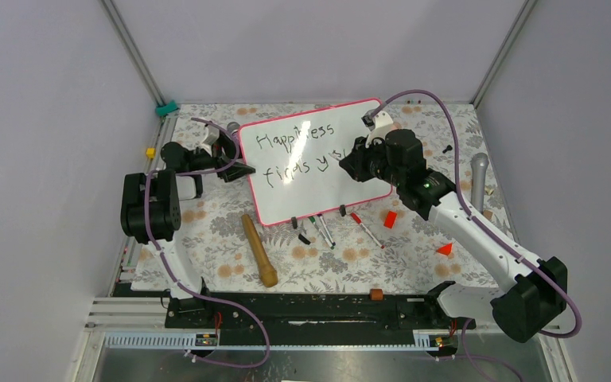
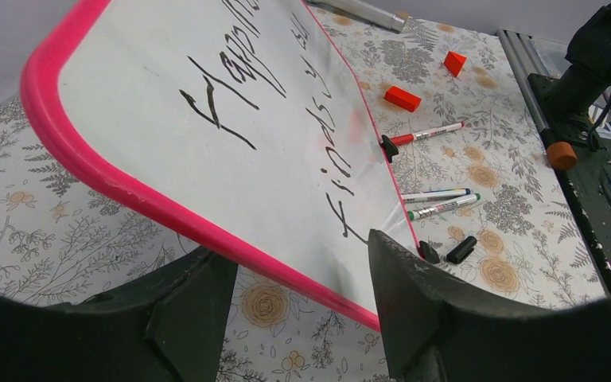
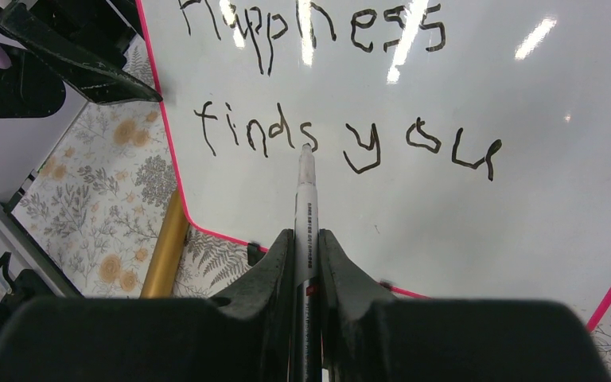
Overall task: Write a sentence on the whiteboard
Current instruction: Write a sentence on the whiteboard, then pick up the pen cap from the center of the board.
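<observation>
The whiteboard (image 1: 318, 191) with its pink-red frame lies askew mid-table. The sentence (image 1: 296, 150) on it reads "Happiness finds you" (image 3: 254, 135) in two black lines. My right gripper (image 3: 306, 235) is shut on a white marker (image 3: 306, 191), whose tip hovers by the "s" of "finds"; from above, this gripper (image 1: 356, 163) hangs over the board's right part. My left gripper (image 2: 296, 248) is open, with the board's pink edge (image 2: 127, 191) passing between its spread fingers (image 2: 414, 286) and not pinched. From above, the left gripper (image 1: 237, 165) sits at the board's left edge.
A wooden stick (image 1: 258, 249) lies in front of the board. Loose markers (image 1: 324, 231), a red-capped marker (image 1: 366, 229) and a black cap (image 1: 304, 239) lie along its near edge. A red block (image 1: 390, 219), a red wedge (image 1: 445, 249) and a grey cylinder (image 1: 478, 177) are at the right.
</observation>
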Action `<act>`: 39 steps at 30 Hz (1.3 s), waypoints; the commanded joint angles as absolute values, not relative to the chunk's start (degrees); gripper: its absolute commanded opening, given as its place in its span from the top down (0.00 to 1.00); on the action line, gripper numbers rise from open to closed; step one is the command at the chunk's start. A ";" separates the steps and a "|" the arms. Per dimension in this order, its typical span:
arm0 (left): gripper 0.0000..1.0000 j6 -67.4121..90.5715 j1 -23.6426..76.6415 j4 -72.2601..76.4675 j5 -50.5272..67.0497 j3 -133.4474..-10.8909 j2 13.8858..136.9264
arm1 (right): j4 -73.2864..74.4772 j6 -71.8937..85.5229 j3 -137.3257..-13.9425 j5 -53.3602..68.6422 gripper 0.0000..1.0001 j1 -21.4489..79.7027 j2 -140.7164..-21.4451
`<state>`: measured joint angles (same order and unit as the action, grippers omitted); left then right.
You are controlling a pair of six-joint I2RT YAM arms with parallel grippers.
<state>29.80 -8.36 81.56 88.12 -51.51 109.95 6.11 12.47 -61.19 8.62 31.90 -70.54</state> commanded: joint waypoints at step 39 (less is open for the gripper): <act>0.01 68.17 -19.95 84.18 67.22 -25.92 60.57 | 4.03 16.52 -59.32 11.99 1.00 33.90 -63.63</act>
